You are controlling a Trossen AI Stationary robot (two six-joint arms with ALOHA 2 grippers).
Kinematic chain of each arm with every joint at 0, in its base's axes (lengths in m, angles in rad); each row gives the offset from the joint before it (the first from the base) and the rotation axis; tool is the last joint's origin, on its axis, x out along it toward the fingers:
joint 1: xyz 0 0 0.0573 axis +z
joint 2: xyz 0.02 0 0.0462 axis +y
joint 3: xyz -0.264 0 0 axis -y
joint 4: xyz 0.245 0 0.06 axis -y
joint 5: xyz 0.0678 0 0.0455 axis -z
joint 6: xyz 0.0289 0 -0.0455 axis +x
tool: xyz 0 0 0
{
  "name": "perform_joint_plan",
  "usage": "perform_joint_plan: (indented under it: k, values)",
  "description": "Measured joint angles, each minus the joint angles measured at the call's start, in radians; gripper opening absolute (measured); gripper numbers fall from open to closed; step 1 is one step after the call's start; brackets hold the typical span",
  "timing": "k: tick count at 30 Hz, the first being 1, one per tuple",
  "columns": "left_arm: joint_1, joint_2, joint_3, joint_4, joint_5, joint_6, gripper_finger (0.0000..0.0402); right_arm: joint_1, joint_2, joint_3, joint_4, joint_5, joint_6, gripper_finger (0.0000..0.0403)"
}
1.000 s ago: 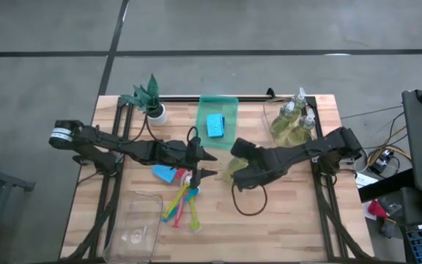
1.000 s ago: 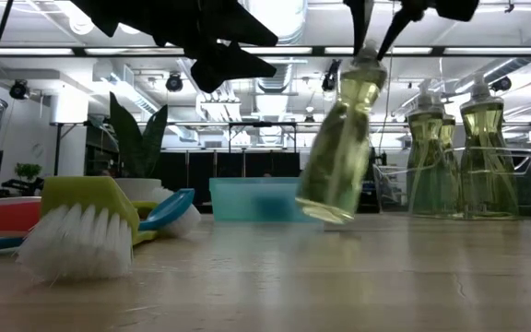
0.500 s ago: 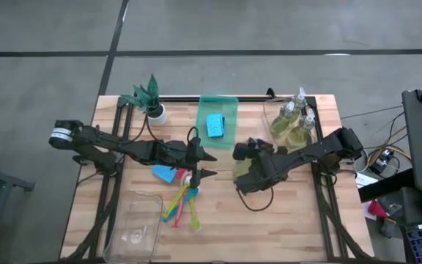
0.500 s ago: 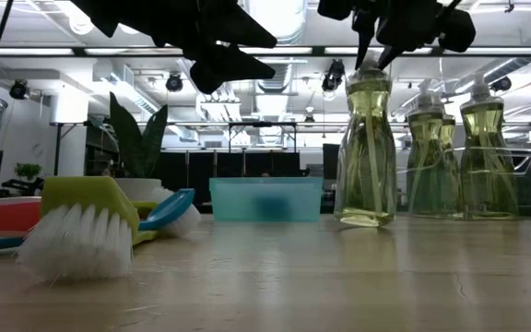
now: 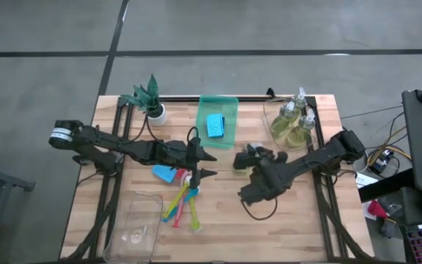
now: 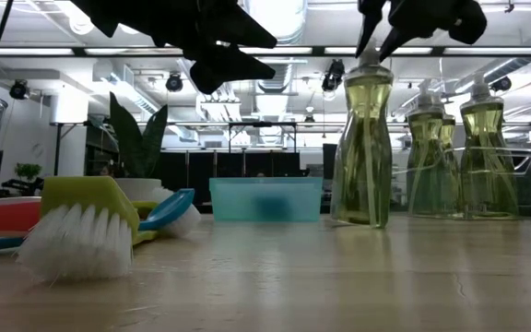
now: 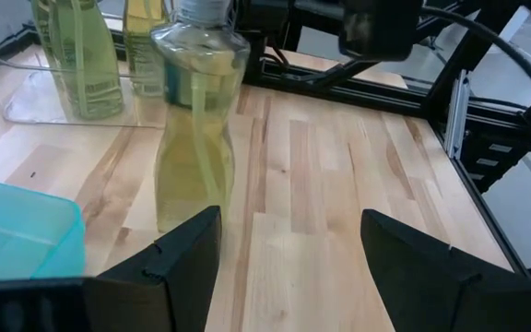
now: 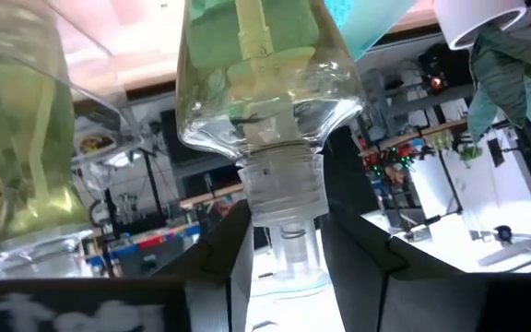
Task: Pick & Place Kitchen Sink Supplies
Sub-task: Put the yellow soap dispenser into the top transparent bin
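The right gripper is seen at centre right of the high view, over the wooden table. In the right wrist view its 2 dark fingers sit on either side of the neck and pump of 1 soap bottle, with a narrow gap; the neck is flanked closely, but firm contact on both sides cannot be confirmed. In the low view the bottle is seen upright, its base on the table, right of centre, with the gripper at its top near the upper edge of the frame.

The left gripper is seen just left of centre in the high view, fingers spread wide and holding nothing. In the left wrist view both fingers are apart at the bottom of the frame, with the same bottle standing beyond them in the upper left.

3 more bottles are grouped in a clear tray at upper right of the high view. 1 blue sponge lies in the green tray at upper centre. The brushes lie in a loose bundle below the left gripper, lower centre-left, next to a second clear tray at the lower left. A potted plant stands at upper left.
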Motion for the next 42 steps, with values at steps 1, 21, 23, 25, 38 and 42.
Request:
perform_joint_plan:
  k: [1,21,23,25,38,42]
  values:
    - [0.0,0.0,0.0,0.0,0.0,0.0,0.0252,0.004,-0.001,0.001,0.001,-0.01,0.0,0.0113]
    - [0.0,0.0,0.0,0.0,-0.003,-0.004,0.0252,0.005,0.0,0.081,0.086,-0.009,0.308,0.0176]
    - [0.0,0.0,0.0,-0.001,-0.003,-0.004,0.0252,0.005,0.0,0.096,0.094,-0.007,0.319,0.0183]
    - [0.0,0.0,0.0,-0.006,-0.003,-0.004,0.0252,0.005,0.0,0.114,0.099,-0.006,0.334,0.0189]
    - [0.0,0.0,0.0,-0.01,0.002,-0.005,0.0252,-0.015,-0.013,0.313,0.097,-0.081,0.698,0.021]
    - [-0.001,0.0,0.0,-0.009,0.006,-0.004,0.0252,-0.075,-0.047,0.398,0.096,-0.321,0.854,0.021]
